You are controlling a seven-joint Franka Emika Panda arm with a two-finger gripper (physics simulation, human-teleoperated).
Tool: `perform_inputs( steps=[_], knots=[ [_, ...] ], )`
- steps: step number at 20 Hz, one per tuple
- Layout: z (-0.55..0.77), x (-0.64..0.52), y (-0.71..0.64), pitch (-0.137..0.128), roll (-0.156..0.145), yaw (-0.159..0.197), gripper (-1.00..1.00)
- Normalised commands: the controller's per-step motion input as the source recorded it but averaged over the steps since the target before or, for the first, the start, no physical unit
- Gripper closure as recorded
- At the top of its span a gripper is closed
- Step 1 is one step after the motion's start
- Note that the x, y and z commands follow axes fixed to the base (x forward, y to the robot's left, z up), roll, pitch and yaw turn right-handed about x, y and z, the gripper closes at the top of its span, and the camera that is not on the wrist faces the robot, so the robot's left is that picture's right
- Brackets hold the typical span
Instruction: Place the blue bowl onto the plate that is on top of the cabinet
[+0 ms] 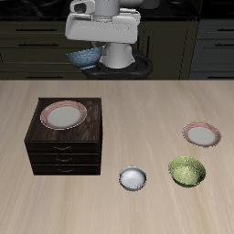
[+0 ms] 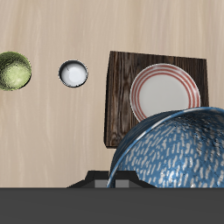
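The cabinet (image 1: 65,137) sits on the bench (image 1: 137,101) with the plate (image 1: 63,114) centred on top, rim inside its edges; the claw (image 2: 120,183) grasps the blue bowl (image 1: 83,58) aloft, behind the cabinet; bare bench lies between.

The arm is raised high at the table's back, its pincer (image 1: 80,47) clamped on something.
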Motion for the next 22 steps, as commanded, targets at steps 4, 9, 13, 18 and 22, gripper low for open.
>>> perform_inputs(
  steps=[4,9,13,18,22],
  knots=[
    [0.00,0.06,-0.37,0.009,-0.033,-0.009,1.00],
    [0.10,0.06,-0.17,0.009,0.048,0.000,1.00],
    [0.14,0.11,-0.20,-0.026,-0.004,0.037,1.00],
    [0.03,0.23,-0.09,0.012,0.012,0.003,1.00],
    [-0.07,0.38,-0.07,0.041,0.008,-0.029,1.00]
  ],
)
